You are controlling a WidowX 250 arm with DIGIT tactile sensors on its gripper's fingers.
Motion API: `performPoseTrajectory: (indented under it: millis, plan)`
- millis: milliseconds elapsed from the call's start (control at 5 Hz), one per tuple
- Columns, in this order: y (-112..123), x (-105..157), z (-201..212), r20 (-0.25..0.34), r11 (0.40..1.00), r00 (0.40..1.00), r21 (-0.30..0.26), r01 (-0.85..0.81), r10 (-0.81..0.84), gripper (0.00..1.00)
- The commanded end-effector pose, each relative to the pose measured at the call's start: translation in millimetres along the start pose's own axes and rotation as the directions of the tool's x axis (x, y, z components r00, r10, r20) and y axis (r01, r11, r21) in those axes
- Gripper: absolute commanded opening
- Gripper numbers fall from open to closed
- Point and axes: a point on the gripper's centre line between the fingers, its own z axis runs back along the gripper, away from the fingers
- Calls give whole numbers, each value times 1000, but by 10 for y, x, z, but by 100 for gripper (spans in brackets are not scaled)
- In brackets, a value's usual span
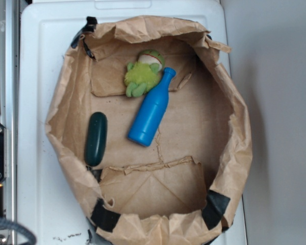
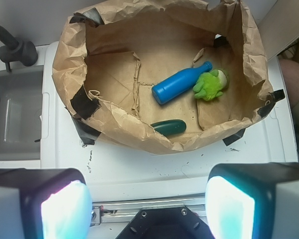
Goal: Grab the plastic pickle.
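Jaws are gaping wide on the gripper [image 2: 148, 206], holding nothing, hovering outside the crumpled brown paper bag [image 2: 114, 130] because the dark green glossy plastic pickle [image 2: 168, 127] is lying against its near wall.

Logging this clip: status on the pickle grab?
Gripper open, outside the paper bag. Plastic pickle lies untouched by bag wall. Blue bottle nearby, apart.

You are working in a toy kitchen setup. White counter [image 2: 139, 169], sink basin [image 2: 15, 114] and dark faucet [image 2: 12, 47] indicate it.
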Motion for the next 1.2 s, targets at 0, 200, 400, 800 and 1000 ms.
performPoseTrajectory:
  millis: [0,200,400,800,1000]
  plan:
    - [-22,510,-203,-15,972,972,12,-236,236,100]
    - [21,618,-416,-27,911,911,33,-412,413,100]
    - [159,576,-574,-77,871,870,-26,-491,488,100]
    - [462,411,-646,-53,723,722,-15,-691,689,100]
    - [462,411,-646,-53,723,722,-15,-691,689,100]
